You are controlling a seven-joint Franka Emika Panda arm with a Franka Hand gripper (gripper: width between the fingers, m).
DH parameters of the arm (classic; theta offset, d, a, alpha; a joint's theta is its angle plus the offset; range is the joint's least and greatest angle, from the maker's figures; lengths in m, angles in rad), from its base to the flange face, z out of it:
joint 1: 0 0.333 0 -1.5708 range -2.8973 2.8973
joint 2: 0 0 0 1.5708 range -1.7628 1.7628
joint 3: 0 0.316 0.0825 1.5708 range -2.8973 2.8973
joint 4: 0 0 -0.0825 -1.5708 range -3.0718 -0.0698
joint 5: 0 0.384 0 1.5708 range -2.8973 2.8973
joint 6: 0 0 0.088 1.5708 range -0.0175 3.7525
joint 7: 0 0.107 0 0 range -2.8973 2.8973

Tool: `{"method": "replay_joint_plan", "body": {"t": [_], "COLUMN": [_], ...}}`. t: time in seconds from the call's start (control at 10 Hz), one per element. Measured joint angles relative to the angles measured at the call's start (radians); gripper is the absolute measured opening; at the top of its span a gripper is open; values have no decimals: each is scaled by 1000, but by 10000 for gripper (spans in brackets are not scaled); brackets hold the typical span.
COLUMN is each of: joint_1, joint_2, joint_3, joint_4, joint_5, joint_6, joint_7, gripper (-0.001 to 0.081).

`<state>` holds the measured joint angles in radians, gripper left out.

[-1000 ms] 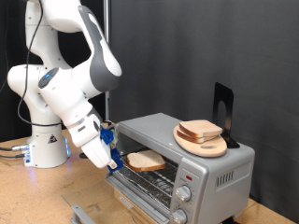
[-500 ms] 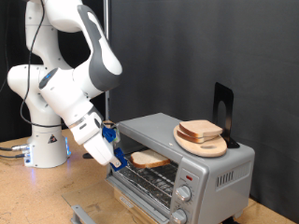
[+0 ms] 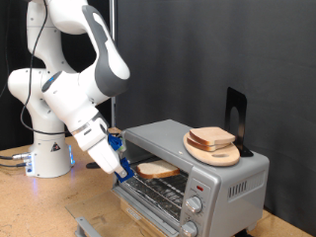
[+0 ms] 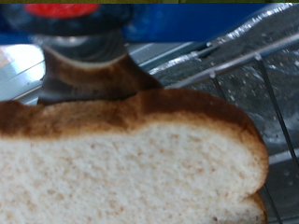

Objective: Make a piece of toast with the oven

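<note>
My gripper (image 3: 122,169) is at the open front of the silver-grey oven (image 3: 233,179) and is shut on a spatula that carries the piece of toast (image 3: 158,170). The slice is held about level, reaching into the oven mouth just above the wire rack (image 3: 163,193). In the wrist view the toast (image 4: 121,168) fills the lower picture, pale crumb with a brown crust. The spatula's shiny metal neck runs under its far edge, and the wire rack (image 4: 252,65) shows beyond it.
Two more bread slices lie stacked on a round wooden plate (image 3: 213,155) on top of the oven, with a black stand (image 3: 236,114) behind it. The oven's knobs (image 3: 195,206) are at its front right. The open door (image 3: 94,223) hangs low in front. The robot base (image 3: 44,148) stands at the exterior view's left.
My gripper has barely moved, and the toast is still at the oven mouth.
</note>
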<state>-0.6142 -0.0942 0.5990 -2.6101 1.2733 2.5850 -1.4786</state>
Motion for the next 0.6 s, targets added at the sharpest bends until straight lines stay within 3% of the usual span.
{"method": "replay_joint_plan", "body": {"t": [0.3, 0.6], "joint_1": [0, 0], "joint_2": [28, 66], "joint_3": [4, 16], "joint_4": [5, 12], "joint_5": [63, 81], "joint_6": [32, 81], "joint_7": [-161, -256], "gripper": [363, 363]}}
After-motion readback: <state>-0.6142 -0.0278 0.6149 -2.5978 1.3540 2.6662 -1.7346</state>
